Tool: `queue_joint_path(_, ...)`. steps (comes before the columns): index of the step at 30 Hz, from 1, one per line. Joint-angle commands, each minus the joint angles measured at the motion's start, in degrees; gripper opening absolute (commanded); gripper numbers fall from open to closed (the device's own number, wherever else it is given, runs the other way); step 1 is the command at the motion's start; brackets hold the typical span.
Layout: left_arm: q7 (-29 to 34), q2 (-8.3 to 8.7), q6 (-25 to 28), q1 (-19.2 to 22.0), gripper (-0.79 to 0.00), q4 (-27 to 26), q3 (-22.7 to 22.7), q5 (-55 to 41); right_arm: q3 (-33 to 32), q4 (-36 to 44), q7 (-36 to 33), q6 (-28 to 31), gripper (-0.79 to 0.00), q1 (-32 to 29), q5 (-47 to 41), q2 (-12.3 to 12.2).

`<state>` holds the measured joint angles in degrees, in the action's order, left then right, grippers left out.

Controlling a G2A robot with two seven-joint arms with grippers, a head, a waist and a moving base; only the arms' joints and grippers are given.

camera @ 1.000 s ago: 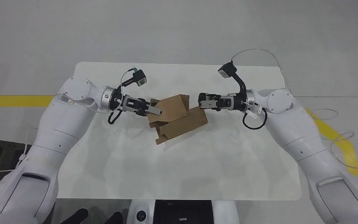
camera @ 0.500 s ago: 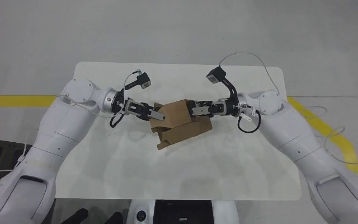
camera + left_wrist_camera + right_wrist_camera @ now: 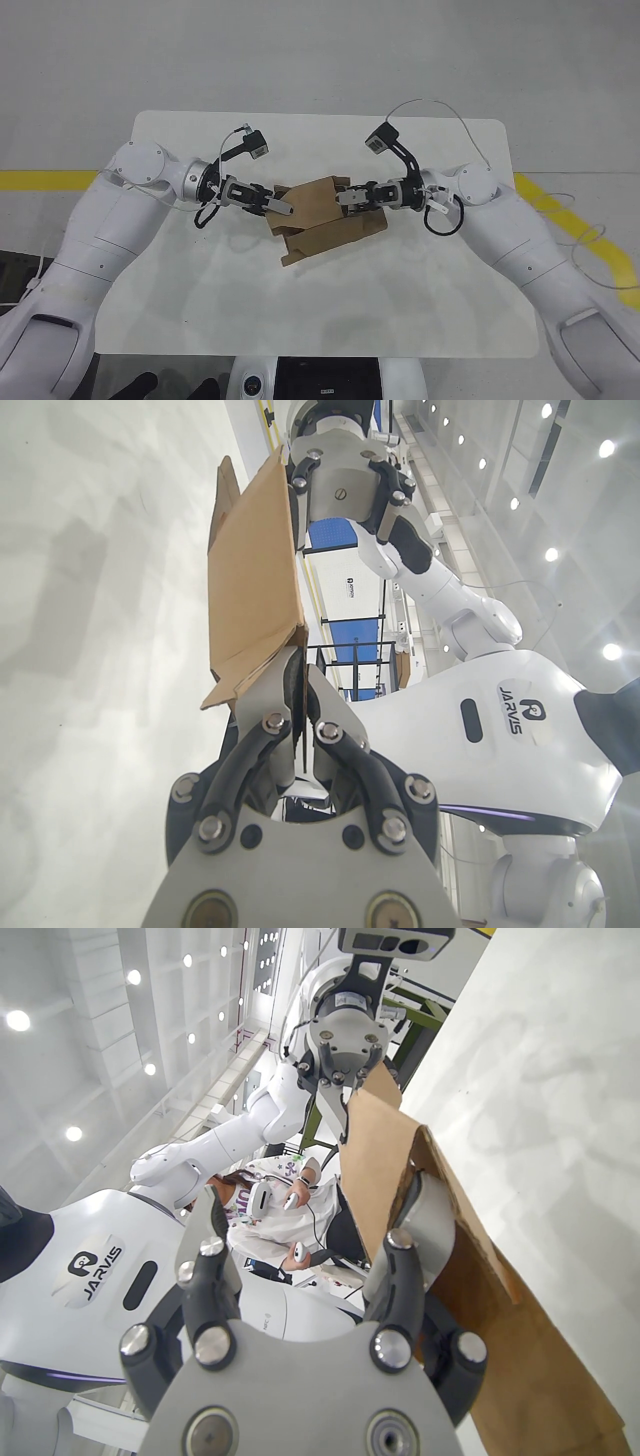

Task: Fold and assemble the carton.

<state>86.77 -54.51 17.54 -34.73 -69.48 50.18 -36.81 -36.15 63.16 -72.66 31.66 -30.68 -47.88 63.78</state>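
Note:
The brown cardboard carton (image 3: 322, 212) is held partly folded in the air above the middle of the white table, with one panel raised. My left gripper (image 3: 281, 207) is shut on a flap edge at the carton's left end; in the left wrist view its fingertips (image 3: 292, 667) pinch that edge of the carton (image 3: 250, 575). My right gripper (image 3: 345, 197) is open at the carton's right end. In the right wrist view its fingers straddle a wall of the carton (image 3: 380, 1153), with one finger (image 3: 427, 1208) inside the opening and the other finger (image 3: 210, 1220) outside in the air.
The white table (image 3: 400, 300) has bare surface in front of and behind the carton. Both arms come in from the sides well above the table and meet at the carton.
My right gripper has moved left to the carton, and one finger now sits inside it. The carton has shifted a little to the right. My left gripper keeps its hold.

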Motion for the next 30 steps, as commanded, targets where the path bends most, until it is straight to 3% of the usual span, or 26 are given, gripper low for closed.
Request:
queue_joint_path(1, -0.03, 0.10, 0.03, 0.08, -0.785, -0.09, -0.19, -0.05, 0.05, -0.43, -0.57, -0.57, -0.215, 0.33, 0.11, 0.26)
queue_joint_path(7, -0.22, 0.28, 0.21, 0.22, -0.785, -0.66, -1.23, 0.03, 0.13, -1.38, -1.81, -1.82, -0.397, 1.16, 0.34, 1.16)
queue_joint_path(21, -0.66, 0.94, 0.66, 0.58, -0.785, -2.03, -2.97, -0.06, 1.04, -4.45, -5.17, -5.17, -0.462, 3.03, 1.84, 3.05)
queue_joint_path(30, -0.81, 1.27, 0.81, 0.86, -0.785, -2.23, -3.85, -0.52, 1.67, -5.96, -6.69, -6.70, -0.683, 3.27, 2.28, 4.19)
